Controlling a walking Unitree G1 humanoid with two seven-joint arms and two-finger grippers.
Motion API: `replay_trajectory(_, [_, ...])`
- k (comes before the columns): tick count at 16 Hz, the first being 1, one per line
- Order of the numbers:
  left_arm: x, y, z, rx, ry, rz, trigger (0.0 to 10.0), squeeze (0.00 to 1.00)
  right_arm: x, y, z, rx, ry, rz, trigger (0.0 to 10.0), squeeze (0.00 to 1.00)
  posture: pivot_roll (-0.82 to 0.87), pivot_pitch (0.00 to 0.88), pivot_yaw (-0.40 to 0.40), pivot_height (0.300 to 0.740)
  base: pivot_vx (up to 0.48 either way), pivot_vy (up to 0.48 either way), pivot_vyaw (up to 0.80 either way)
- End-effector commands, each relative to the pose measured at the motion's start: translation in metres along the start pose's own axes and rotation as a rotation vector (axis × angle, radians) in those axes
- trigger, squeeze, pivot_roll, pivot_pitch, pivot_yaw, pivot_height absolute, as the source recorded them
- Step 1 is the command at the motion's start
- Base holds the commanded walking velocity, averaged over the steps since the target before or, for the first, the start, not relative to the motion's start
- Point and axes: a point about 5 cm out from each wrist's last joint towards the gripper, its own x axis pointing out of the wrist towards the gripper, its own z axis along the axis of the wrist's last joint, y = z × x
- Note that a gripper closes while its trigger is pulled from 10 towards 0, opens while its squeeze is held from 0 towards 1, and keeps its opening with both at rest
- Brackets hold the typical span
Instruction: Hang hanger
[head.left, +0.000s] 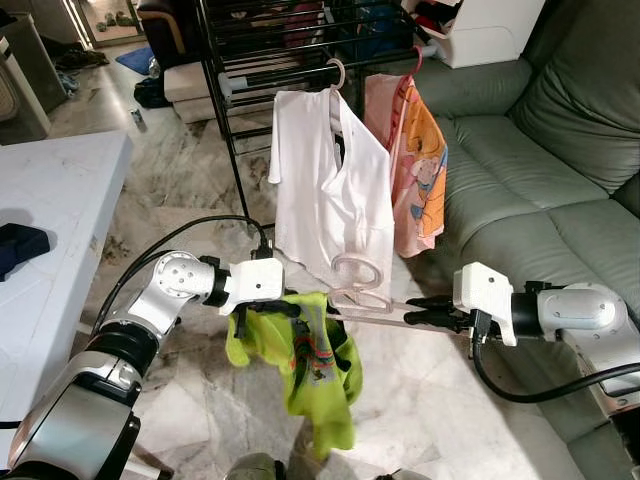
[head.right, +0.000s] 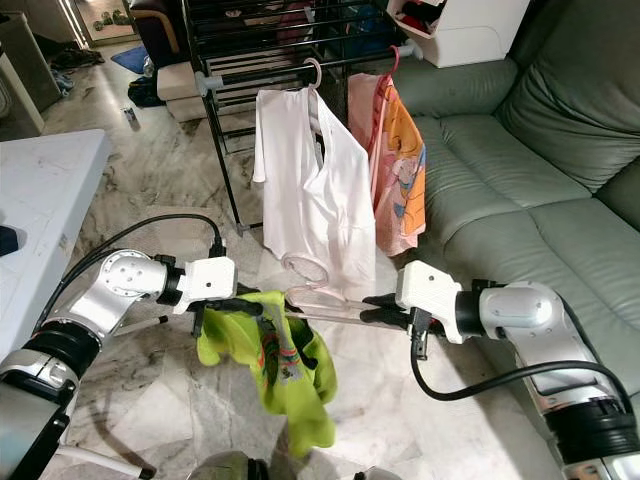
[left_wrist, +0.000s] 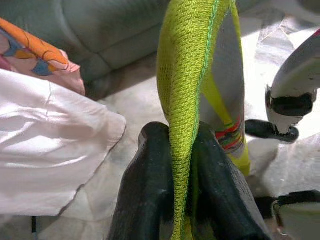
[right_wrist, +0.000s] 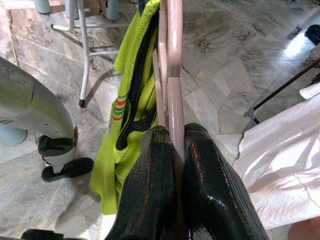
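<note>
Right gripper (right_wrist: 172, 150) jaws clamped on pink hanger (head.left: 365, 295), held level in front of the rack (head.left: 260, 60) at 12 o'clock. Left gripper (left_wrist: 182, 150) pinches the green shirt (head.left: 310, 365) (weave visible in the wrist view).

Green sofa (head.left: 540, 170) — white table (head.left: 60, 200) (marble floor (head.left: 180, 170)).

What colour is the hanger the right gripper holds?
Pale pink hanger, clearest in the right wrist view.
</note>
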Motion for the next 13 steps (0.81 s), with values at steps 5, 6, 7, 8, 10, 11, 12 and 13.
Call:
replay_trajectory(5, [0.007, 0.000, 0.006, -0.029, -0.075, 0.060, 0.0, 0.00, 0.001, 0.000, 0.007, 0.078, -0.065, 0.071, 10.0, 1.00, -0.05, 0.000, 0.062, 0.740, 0.000, 0.000, 0.00])
replay_trajectory(6, [0.007, -0.002, 0.003, -0.043, -0.072, 0.065, 0.0, 0.00, -0.003, -0.002, 0.006, 0.108, -0.069, 0.086, 10.0, 1.00, -0.04, 0.000, 0.060, 0.740, 0.000, 0.000, 0.00])
replay_trajectory(7, [0.007, -0.002, 0.001, -0.073, -0.079, 0.076, 0.0, 0.00, -0.009, -0.001, 0.007, 0.143, -0.064, 0.136, 10.0, 1.00, -0.04, 0.000, 0.060, 0.740, 0.000, 0.000, 0.00])
replay_trajectory(8, [0.004, -0.001, 0.001, -0.132, -0.109, 0.095, 0.0, 0.00, -0.017, -0.002, 0.012, 0.173, -0.077, 0.186, 10.0, 1.00, -0.04, 0.000, 0.058, 0.740, 0.000, 0.000, 0.00])
replay_trajectory(10, [-0.003, -0.001, -0.002, -0.167, -0.122, 0.115, 0.0, 0.00, -0.028, -0.011, 0.016, 0.166, -0.060, 0.187, 10.0, 1.00, -0.03, 0.000, 0.053, 0.740, 0.000, 0.000, 0.00])
replay_trajectory(11, [-0.004, -0.003, -0.004, -0.168, -0.117, 0.114, 0.0, 0.00, -0.032, -0.016, 0.014, 0.159, -0.030, 0.182, 10.0, 1.00, -0.03, 0.000, 0.051, 0.740, 0.000, 0.000, 0.00])
replay_trajectory(12, [-0.003, -0.003, -0.005, -0.169, -0.116, 0.113, 0.0, 0.00, -0.034, -0.019, 0.013, 0.157, -0.009, 0.180, 10.0, 1.00, -0.02, 0.000, 0.049, 0.740, 0.000, 0.000, 0.00])
replay_trajectory(13, [-0.003, -0.003, -0.005, -0.171, -0.116, 0.114, 0.0, 0.00, -0.036, -0.019, 0.011, 0.154, 0.019, 0.195, 10.0, 1.00, -0.02, 0.000, 0.048, 0.740, 0.000, 0.000, 0.00])
